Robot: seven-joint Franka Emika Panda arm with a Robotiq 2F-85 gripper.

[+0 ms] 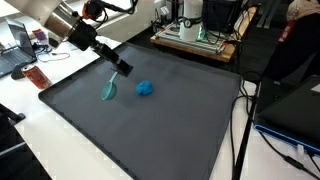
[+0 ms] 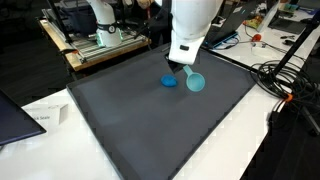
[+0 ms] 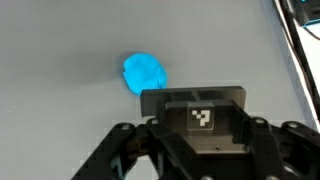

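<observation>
In both exterior views my gripper (image 1: 124, 68) (image 2: 183, 67) hangs over a dark grey mat (image 1: 150, 130) (image 2: 140, 120). It is shut on the thin handle of a teal spoon-like utensil (image 1: 108, 89) (image 2: 195, 82), whose round end hangs in the air well above the mat. A small blue blob (image 1: 146, 88) (image 2: 170, 81) (image 3: 145, 72) lies on the mat nearby. In the wrist view a dark block with a black-and-white marker (image 3: 203, 117) covers the jaws, and the utensil is mostly hidden there.
The mat lies on a white table (image 1: 40, 140). A red can (image 1: 37, 77) and a laptop (image 1: 18, 45) stand off one mat edge. A wooden board with equipment (image 1: 195, 40) (image 2: 100, 45) sits at the back. Cables (image 2: 285, 80) trail beside the mat, and a dark laptop (image 2: 15, 118) lies near its corner.
</observation>
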